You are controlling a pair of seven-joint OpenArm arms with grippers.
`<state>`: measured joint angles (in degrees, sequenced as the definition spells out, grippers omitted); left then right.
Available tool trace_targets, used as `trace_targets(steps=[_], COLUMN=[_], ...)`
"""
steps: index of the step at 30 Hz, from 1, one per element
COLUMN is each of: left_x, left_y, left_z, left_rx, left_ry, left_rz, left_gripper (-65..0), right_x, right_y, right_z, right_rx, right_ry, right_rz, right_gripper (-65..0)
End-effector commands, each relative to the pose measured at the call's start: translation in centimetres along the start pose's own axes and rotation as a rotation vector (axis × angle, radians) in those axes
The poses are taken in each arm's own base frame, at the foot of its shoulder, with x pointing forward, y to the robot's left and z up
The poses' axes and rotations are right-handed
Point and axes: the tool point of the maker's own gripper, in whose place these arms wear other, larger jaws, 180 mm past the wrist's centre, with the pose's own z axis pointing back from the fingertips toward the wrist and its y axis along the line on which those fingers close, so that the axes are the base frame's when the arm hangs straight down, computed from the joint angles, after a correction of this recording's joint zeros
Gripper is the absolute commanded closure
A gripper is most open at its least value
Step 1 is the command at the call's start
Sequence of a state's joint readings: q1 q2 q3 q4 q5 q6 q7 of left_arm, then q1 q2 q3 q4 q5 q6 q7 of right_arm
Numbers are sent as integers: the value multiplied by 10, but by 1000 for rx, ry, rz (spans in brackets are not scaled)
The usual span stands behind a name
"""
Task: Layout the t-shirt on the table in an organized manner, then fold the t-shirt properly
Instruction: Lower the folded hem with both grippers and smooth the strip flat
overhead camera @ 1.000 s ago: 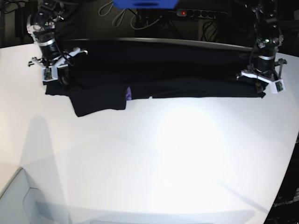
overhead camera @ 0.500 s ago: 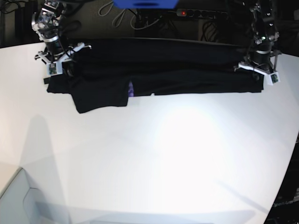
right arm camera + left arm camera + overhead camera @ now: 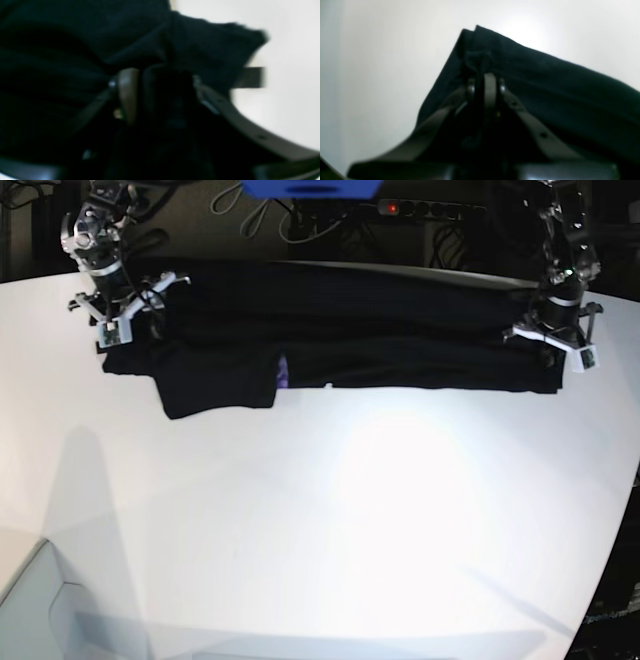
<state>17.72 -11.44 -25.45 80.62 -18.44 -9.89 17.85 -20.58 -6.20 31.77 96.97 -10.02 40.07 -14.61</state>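
The black t-shirt lies stretched in a long band along the far side of the white table. A sleeve flap hangs toward me, with a bit of purple print beside it. My left gripper is at the shirt's right end. In the left wrist view this gripper is shut on a corner of the t-shirt. My right gripper is at the shirt's left end. In the blurred right wrist view this gripper has its jaws apart, with the black t-shirt bunched around them.
Behind the table's far edge are a power strip with a red light, loose cables and a blue object. The table's curved edge runs down the right side. A pale ledge sits at the near left corner.
The right gripper's jaws have come apart at the shirt's left end. Both arms shifted slightly toward the far edge, and the shirt's band moved a little with them.
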Motion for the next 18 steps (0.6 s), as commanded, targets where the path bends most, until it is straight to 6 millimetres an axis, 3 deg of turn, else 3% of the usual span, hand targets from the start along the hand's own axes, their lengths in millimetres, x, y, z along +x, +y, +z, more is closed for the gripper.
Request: trace_targets(steps=[1,7,10,13,18], left_x=[-18,-20,-20,-22,-26], left_y=[-10,-12,-12,-14,-18], left_z=[2,2,2,2,3], left_rx=[-45,-61,-61,-64,-68], left_ry=[76,83,82,85,89], left_rz=[-12,-16,-16,-12,0], left_gripper=[-5,-5,-5,-5,-6], right_x=[23,51,57,68,93], right_y=[-6,-25,-23,-21,-2], right_z=[6,32,34,28,-3], right_rx=[-20,-108,-108,-99,-29], right_ry=[-78,-145,-159,-186,-184], right_rz=[11,52,62,62,77], right_gripper=[-339,-368,-368,-369,-369])
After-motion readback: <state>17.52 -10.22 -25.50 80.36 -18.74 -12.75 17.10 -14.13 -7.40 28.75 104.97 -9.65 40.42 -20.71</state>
